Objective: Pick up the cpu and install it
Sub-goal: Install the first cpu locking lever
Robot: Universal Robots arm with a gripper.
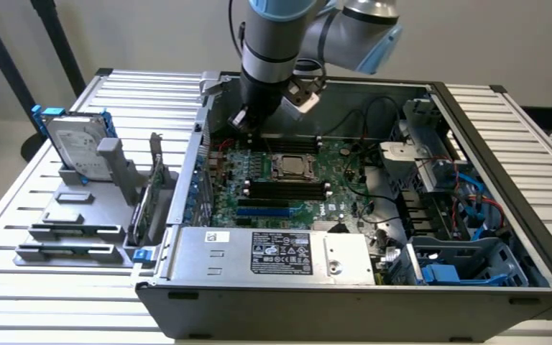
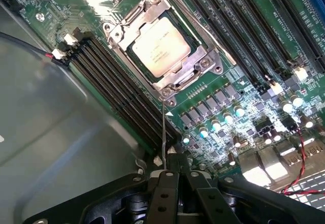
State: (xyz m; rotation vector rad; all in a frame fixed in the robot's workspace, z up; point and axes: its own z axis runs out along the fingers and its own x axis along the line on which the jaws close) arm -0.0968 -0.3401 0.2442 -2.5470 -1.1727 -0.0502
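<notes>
Exterior view: an open computer case [image 1: 506, 180] lies on a slatted worktop [image 1: 26, 287], with its green motherboard [image 1: 338, 194] facing up. The cpu [image 1: 292, 166] sits in its socket near the middle of the board, just on the far side of the black memory slots [image 1: 286, 189]. The arm reaches down into the case from above. Its tool [image 1: 241, 121] hangs over the far edge of the board, towards the exterior view's left of the cpu and apart from it. On the near side a silver power supply [image 1: 267, 251] lies across the case. Outside the case, at the exterior view's left, a hard drive [image 1: 77, 144] with a blue bracket stands in a grey holder [image 1: 75, 215].

Wrist view: the cpu [image 2: 161, 47] lies flat in the socket with its silvery top showing, and the metal frame [image 2: 119, 31] surrounds its edges. Empty black memory slots [image 2: 122, 97] run along one side of it. The tool [image 2: 172, 159] has its fingers [image 2: 165, 193] closed together. A thin metal rod [image 2: 163, 127] runs from the frame to the fingertips, but I cannot tell whether it is pinched between them.
</notes>
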